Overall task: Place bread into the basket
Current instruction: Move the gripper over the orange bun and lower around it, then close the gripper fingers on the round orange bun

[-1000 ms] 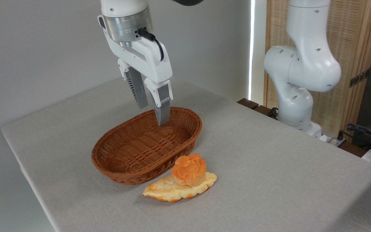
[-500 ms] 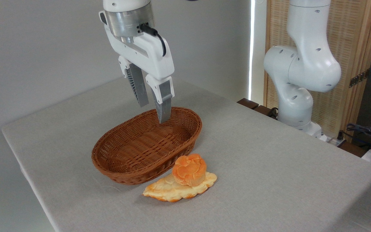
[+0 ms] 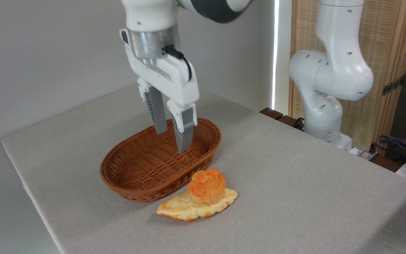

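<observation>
The bread (image 3: 207, 185), a small round orange bun with a flower-scored top, rests on a flat pale-golden leaf-shaped bread (image 3: 185, 209) on the table, just in front of the basket. The oval brown wicker basket (image 3: 132, 183) holds nothing. My gripper (image 3: 173, 140) hangs over the basket's right half, fingers pointing down and open with nothing between them. It is above and behind the bun, well apart from it.
The grey cloth-covered table (image 3: 294, 197) ends at edges on the left and back. The arm's white base (image 3: 326, 81) stands at the back right, before a slatted wooden screen (image 3: 386, 53). Cables (image 3: 400, 146) lie at the far right.
My gripper has moved down and a little to the right, toward the front of the basket. The bun, flat bread and basket have not moved.
</observation>
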Tool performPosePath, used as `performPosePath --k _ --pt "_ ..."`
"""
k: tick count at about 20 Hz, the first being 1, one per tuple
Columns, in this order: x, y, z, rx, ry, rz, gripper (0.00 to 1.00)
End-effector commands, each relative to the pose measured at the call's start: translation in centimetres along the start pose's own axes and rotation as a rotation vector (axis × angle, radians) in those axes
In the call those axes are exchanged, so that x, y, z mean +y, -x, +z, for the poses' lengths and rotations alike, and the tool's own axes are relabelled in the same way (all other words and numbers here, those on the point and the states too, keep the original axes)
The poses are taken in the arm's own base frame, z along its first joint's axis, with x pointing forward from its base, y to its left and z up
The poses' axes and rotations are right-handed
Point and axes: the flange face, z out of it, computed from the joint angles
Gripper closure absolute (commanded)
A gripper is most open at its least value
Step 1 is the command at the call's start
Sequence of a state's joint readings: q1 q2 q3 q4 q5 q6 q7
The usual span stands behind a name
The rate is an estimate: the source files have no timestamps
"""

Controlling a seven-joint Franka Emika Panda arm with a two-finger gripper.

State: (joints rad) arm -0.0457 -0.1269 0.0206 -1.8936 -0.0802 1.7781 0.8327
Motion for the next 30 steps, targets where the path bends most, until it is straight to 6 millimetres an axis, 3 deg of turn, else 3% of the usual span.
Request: performPosePath --k 1,4,13,20,21,24,25,30 --pt "-2.0 4.2 1.2 -0.01 -0.006 0.054 0.0" --pt "-2.5 4.8 2.7 -0.073 -0.013 0.135 0.0" --pt "-2.9 4.9 8.4 -0.069 -0.025 0.141 0.0" --pt "-4.1 5.7 10.1 -0.077 -0.017 0.159 0.0" --pt "-4.1 5.7 10.2 -0.078 -0.014 0.158 0.02" --pt "-4.1 5.7 10.2 -0.078 -0.014 0.163 0.45" --pt "-4.1 5.7 10.2 -0.078 -0.013 0.169 0.49" --pt "-4.0 5.6 10.2 -0.079 -0.012 0.174 0.49"
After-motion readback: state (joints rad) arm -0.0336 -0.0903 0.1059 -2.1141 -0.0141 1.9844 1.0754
